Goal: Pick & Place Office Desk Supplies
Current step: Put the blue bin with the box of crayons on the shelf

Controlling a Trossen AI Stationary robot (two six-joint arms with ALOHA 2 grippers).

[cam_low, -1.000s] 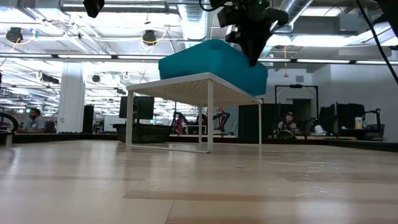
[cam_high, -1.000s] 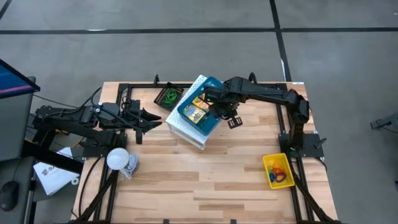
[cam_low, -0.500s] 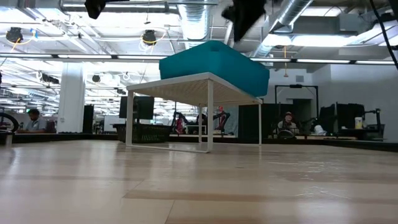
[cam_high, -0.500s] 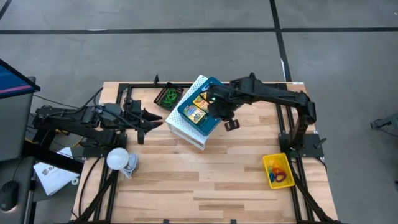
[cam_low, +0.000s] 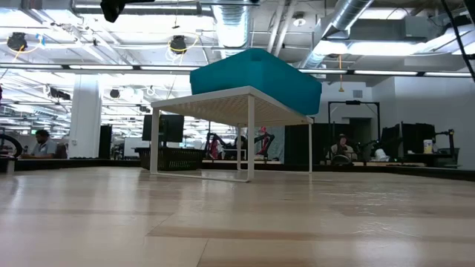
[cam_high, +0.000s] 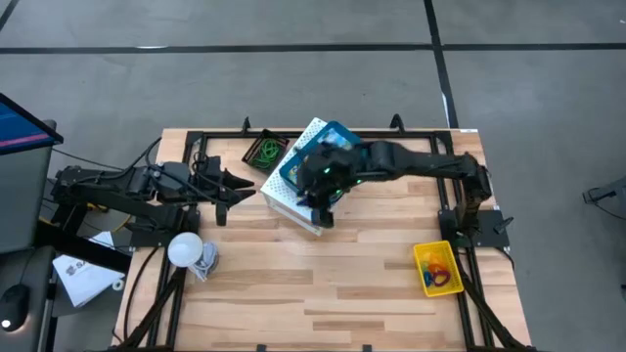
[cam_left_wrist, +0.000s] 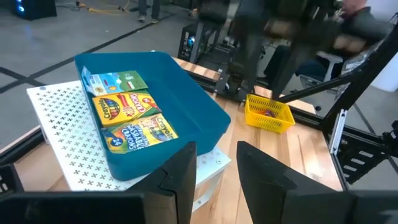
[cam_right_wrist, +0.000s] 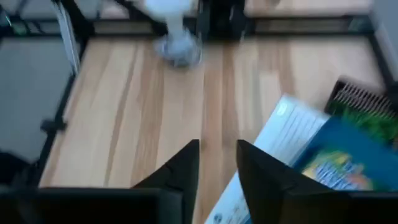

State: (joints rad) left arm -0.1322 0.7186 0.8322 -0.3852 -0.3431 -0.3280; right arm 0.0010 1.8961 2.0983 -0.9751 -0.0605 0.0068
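The blue tray is sitting on a white perforated stand at the back of the worktop, with three crayon packs lying side by side in it. The right claw is hanging over the stand's front edge, fingers slightly apart and holding nothing (its wrist view is blurred, so this is likely rather than sure). The left claw is waiting just beside the stand, fingers apart and empty. The black tray is holding green loops, and the yellow tray is sitting near the front right corner.
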